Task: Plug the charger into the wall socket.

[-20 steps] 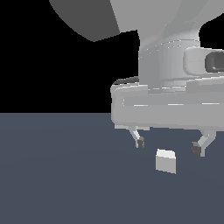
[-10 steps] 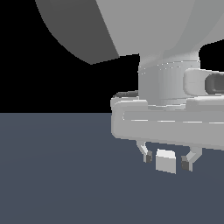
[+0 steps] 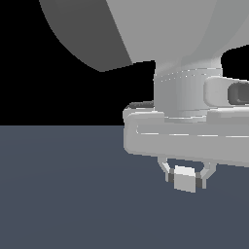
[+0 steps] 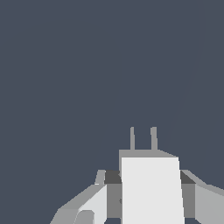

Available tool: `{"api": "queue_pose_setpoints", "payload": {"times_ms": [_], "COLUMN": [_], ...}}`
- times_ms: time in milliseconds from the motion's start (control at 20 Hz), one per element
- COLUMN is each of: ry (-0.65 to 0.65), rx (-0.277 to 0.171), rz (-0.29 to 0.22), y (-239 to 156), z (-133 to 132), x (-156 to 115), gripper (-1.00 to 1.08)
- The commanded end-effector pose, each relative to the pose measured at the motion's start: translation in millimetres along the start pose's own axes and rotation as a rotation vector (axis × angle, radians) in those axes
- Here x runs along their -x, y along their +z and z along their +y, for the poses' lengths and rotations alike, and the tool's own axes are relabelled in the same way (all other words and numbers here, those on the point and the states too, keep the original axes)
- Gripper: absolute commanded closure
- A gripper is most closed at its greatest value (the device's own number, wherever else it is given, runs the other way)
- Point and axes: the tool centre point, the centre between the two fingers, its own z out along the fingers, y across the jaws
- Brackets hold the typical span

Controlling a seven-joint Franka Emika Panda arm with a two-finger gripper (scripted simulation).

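Observation:
The charger [image 3: 185,178] is a small light-grey block, held between the dark pads of my gripper [image 3: 185,179] low on the exterior view's right. In the wrist view the charger [image 4: 151,190] fills the space between my fingers [image 4: 113,192], and two thin grey prongs [image 4: 143,138] stick out of its far end. My gripper is shut on its two sides. The wall socket is out of view in both frames.
The dark grey-blue floor [image 3: 63,189] spreads under the hand. My large white arm body [image 3: 185,44] fills the upper part of the exterior view against a black background.
My fingers have come together from wide apart onto the charger's sides. The hand has come down around the block.

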Motion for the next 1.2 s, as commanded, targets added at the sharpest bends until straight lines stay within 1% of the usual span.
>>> {"api": "queue_pose_setpoints", "payload": {"times_ms": [0, 350, 850, 1150], "ry": [-0.001, -0.022, -0.097, -0.122], "rx": [0.000, -0.004, -0.015, -0.019], "rz": [0.000, 0.000, 0.000, 0.000], "y": [-0.1, -14.8, -65.4, -82.1], "z": [-0.5, -14.3, -62.1, -78.6], "x": [0.1, -5.7, -24.4, -30.4], "gripper": [1.08, 1.08, 1.08, 1.08]}}
